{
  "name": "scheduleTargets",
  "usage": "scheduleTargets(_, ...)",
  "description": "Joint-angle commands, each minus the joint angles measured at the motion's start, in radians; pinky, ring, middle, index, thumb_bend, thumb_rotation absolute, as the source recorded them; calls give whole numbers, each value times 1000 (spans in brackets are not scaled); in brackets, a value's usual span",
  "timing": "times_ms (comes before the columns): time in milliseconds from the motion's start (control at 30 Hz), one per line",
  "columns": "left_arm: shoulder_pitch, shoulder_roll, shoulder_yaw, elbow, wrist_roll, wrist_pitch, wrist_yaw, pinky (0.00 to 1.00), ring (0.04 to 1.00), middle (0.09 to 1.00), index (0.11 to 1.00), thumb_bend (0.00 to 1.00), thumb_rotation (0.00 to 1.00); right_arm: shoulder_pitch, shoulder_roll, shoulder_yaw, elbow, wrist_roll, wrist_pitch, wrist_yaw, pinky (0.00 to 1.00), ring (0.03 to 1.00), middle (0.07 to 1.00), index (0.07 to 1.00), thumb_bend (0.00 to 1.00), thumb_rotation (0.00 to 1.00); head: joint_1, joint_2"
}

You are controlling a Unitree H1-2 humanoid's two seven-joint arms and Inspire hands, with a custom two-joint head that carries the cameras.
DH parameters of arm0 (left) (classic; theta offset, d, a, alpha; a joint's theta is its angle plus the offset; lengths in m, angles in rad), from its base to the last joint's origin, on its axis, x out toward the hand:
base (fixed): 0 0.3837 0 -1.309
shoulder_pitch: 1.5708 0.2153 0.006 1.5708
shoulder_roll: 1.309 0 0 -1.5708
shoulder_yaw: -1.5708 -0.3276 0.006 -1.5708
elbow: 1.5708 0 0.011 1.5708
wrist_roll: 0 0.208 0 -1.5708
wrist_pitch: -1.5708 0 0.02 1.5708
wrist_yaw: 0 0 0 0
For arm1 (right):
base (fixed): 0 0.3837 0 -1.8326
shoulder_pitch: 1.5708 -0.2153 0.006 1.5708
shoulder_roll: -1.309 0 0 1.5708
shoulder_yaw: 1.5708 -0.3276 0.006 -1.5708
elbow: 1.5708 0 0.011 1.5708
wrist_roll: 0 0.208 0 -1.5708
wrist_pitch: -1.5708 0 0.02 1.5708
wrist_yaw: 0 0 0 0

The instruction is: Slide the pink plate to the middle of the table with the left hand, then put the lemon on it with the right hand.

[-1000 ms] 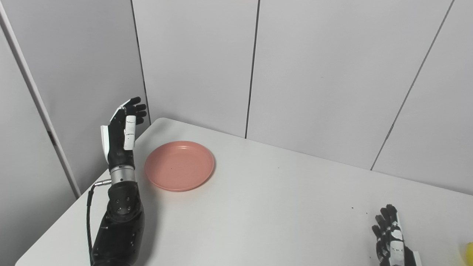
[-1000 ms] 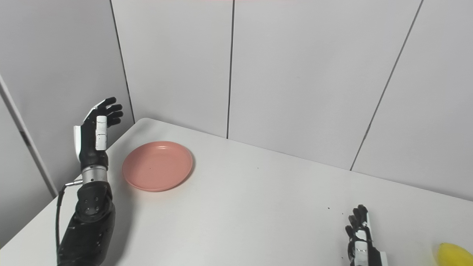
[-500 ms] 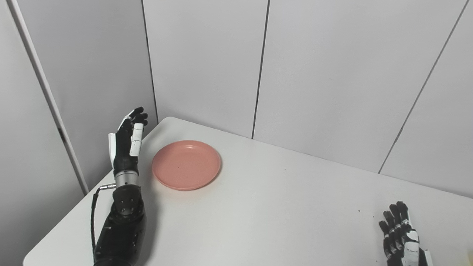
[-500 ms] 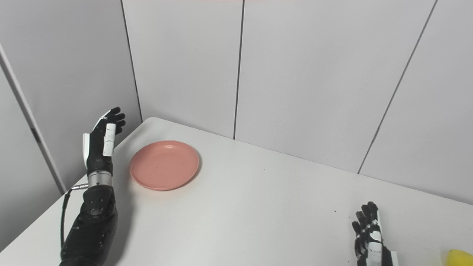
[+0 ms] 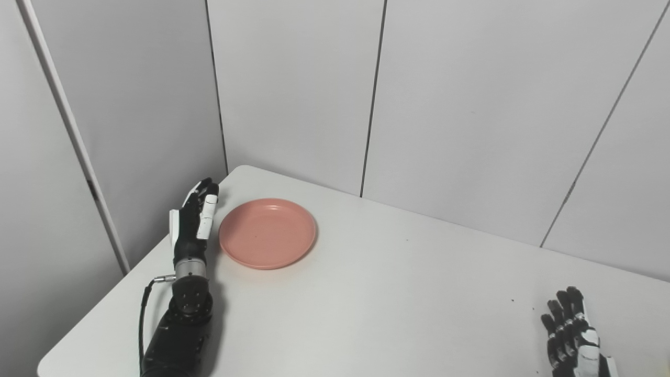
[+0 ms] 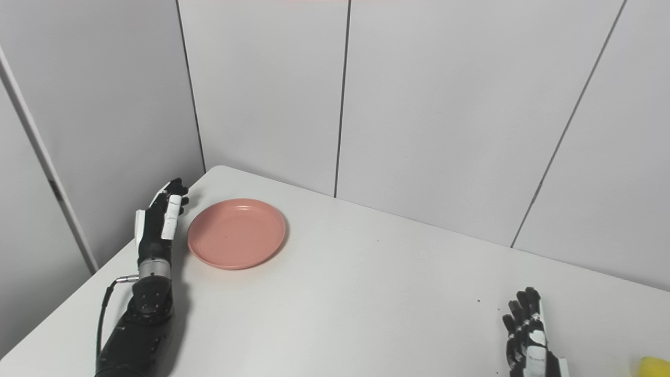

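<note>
The left robot hand (image 5: 192, 224) stands edge-on above the left part of the desk (image 5: 366, 293), fingers extended and close together, holding nothing. Its palm faces the pink plate (image 5: 267, 233), which lies flat on the desk just beside the hand; contact between the two cannot be determined. The plate sits near the far left corner of the desk and is empty. The right robot hand (image 6: 528, 335) rests low at the near right of the desk, fingers extended and slightly spread, holding nothing. The lemon (image 6: 654, 365) lies on the desk near the right robot hand, cut off by the frame corner, well apart from the plate.
</note>
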Motion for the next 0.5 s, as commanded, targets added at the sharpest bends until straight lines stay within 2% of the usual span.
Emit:
scheduleTargets(0,-38,22,-11,4,-3,-40,-14,856,831,827,816,846,1000,26,-5,-7,18,6,-40,11,1000,1000,1000,1000,688,1000,0,1)
scheduleTargets(167,-45,12,-22,40,-6,-57,-21,892,837,830,813,850,1000,27,-4,-8,20,8,-38,11,1000,1000,1000,1000,699,1000,-1,2)
scheduleTargets(300,-49,0,-23,42,-40,-62,-43,861,829,830,819,823,1000,27,-2,-8,18,4,-44,9,1000,1000,1000,1000,692,1000,0,4)
scheduleTargets(433,-43,-15,-31,17,-68,-37,-78,860,836,841,827,838,1000,28,-1,-8,12,1,-38,4,1000,1000,1000,1000,693,1000,1,6)
scheduleTargets(467,-42,-19,-30,5,-87,-13,-96,860,840,844,833,843,1000,28,0,-8,11,1,-36,3,1000,1000,1000,1000,692,1000,2,7)
